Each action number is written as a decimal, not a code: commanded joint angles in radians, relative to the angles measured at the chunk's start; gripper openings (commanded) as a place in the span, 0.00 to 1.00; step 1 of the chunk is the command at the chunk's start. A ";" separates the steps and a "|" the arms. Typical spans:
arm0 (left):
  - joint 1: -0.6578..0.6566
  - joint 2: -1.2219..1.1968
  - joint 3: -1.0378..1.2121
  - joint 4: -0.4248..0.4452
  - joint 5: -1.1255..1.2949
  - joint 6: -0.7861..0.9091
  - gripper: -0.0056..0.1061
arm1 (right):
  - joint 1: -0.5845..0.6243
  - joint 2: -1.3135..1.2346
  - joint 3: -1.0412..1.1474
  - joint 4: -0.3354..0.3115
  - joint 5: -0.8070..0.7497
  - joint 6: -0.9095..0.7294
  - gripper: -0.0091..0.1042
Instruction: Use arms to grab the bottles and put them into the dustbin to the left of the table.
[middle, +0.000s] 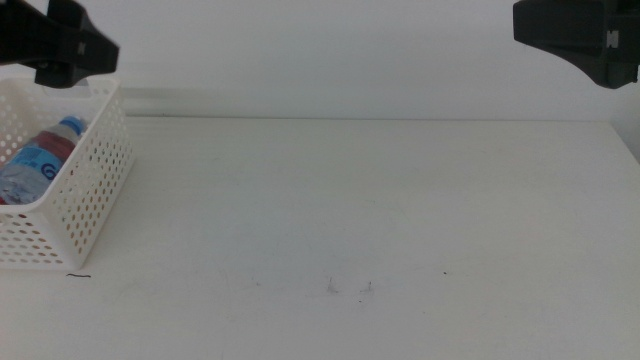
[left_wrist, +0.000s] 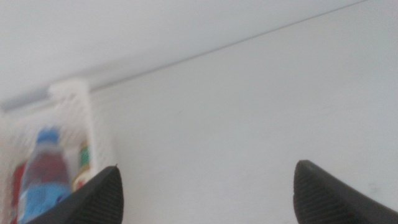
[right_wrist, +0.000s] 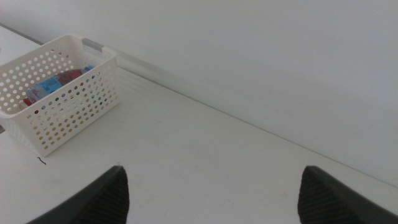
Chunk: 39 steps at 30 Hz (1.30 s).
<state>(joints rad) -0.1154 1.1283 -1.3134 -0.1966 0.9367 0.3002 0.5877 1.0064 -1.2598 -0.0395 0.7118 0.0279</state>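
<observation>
The blue-capped water bottle (middle: 40, 155) lay on its side inside the white lattice dustbin (middle: 95, 170), red and blue on its label, with something yellow and red blurred beside it. The dustbin stood at the left end of the white table (middle: 360, 210), which bore a few dark specks; a pale wall rose behind. My left gripper (left_wrist: 205, 193) hung above the dustbin, its jaws spread wide and holding nothing. My right gripper (right_wrist: 211, 193) hung over the far right, well apart from the dustbin, jaws likewise spread.
</observation>
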 joint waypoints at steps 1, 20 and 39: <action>-0.062 -0.070 0.007 -0.007 0.000 -0.010 0.89 | -0.007 -0.004 0.000 -0.009 -0.007 -0.002 0.84; -0.229 -0.577 0.394 0.212 -0.231 -0.300 0.89 | -0.007 -0.004 0.000 -0.009 -0.007 -0.002 0.84; -0.001 -0.822 0.790 0.110 -0.495 -0.300 0.89 | -0.207 -0.236 0.539 0.079 -0.489 -0.002 0.84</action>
<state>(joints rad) -0.1519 0.3467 -0.5768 -0.0455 0.4785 0.0000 0.4300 0.8093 -0.7804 0.0410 0.2631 0.0279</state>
